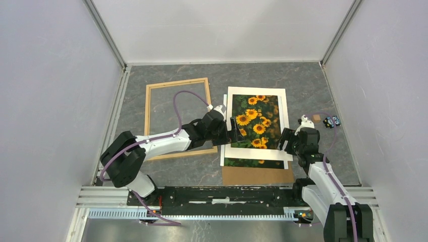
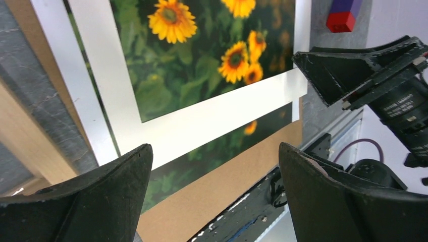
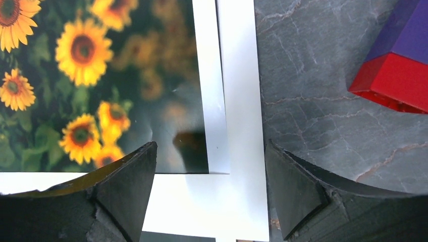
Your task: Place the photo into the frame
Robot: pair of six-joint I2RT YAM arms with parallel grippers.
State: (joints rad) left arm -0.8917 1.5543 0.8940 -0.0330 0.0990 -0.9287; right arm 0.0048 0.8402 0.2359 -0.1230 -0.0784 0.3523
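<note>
Arms meet at one stack from opposite sides. The left arm runs low from its base at the near left, elbow bent, forearm crossing the near right corner of the frame (image 2: 30, 143). Its wrist ends at the left edge of a white mat (image 1: 255, 154). The left gripper (image 2: 214, 151) is spread wide with nothing between the fingers, and it hangs over the mat's near left corner.

The right arm rises from its base at the near right, and its wrist turns in toward the mat's near right corner. The right gripper (image 3: 209, 146) is also spread and empty, one finger over the print and the other over bare table (image 1: 313, 85).

The photo (image 1: 255, 121) lies flat under the mat, showing through its window and poking out along the near edge. A brown board (image 1: 257, 175) lies under both. The frame lies flat just left of this stack with nothing inside it. Small coloured blocks (image 1: 331, 121) sit right of the mat.
</note>
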